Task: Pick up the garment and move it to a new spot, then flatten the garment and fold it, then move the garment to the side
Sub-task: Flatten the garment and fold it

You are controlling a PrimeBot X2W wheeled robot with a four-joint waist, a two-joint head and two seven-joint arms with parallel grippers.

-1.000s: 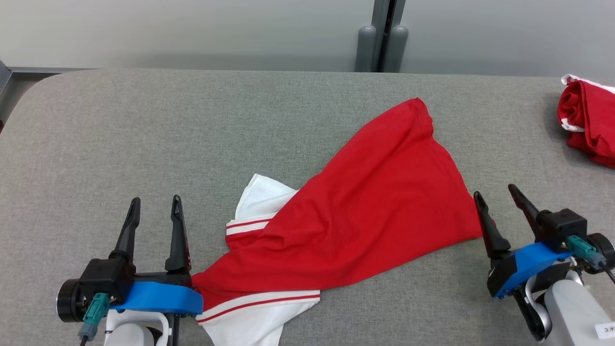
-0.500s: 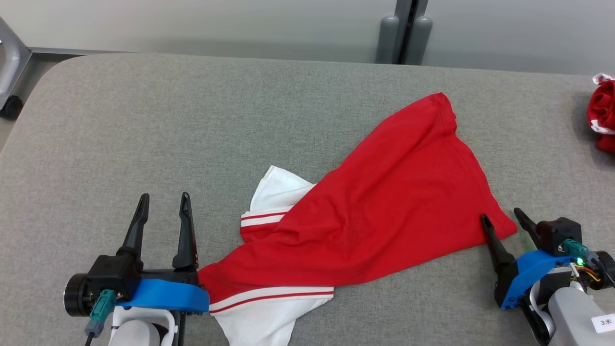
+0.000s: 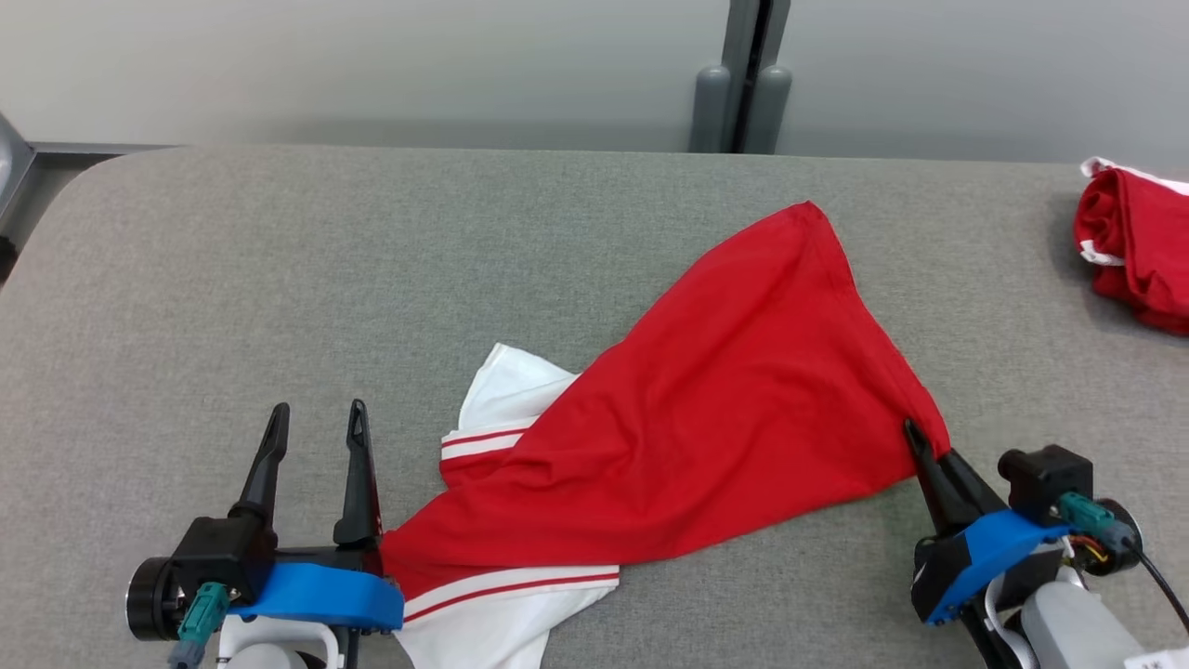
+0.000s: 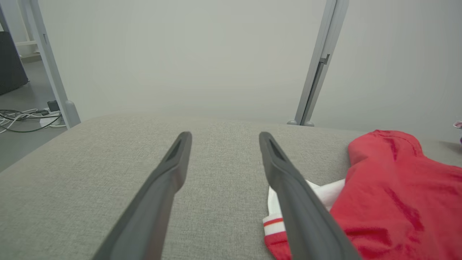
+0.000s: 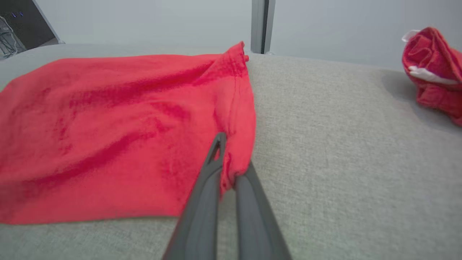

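Note:
The garment (image 3: 706, 418) is a red shirt with white, red-striped sleeves, lying crumpled across the middle of the grey table (image 3: 279, 279). My right gripper (image 3: 920, 444) is shut on the garment's near right corner; in the right wrist view the red cloth (image 5: 126, 119) bunches between the closed fingers (image 5: 213, 169). My left gripper (image 3: 314, 420) stands open over bare table just left of the white sleeve (image 3: 506, 390). In the left wrist view its fingers (image 4: 173, 169) are spread, with the garment (image 4: 393, 195) to their right.
A second red and white bundle of cloth (image 3: 1138, 246) lies at the table's far right edge, also in the right wrist view as the bundle (image 5: 433, 68). A grey post (image 3: 743, 84) stands behind the table. Cables (image 4: 21, 117) lie on the floor beyond the left edge.
The right gripper has moved in onto the garment's right corner and shut on it. The left gripper stays open in place. The camera has shifted slightly.

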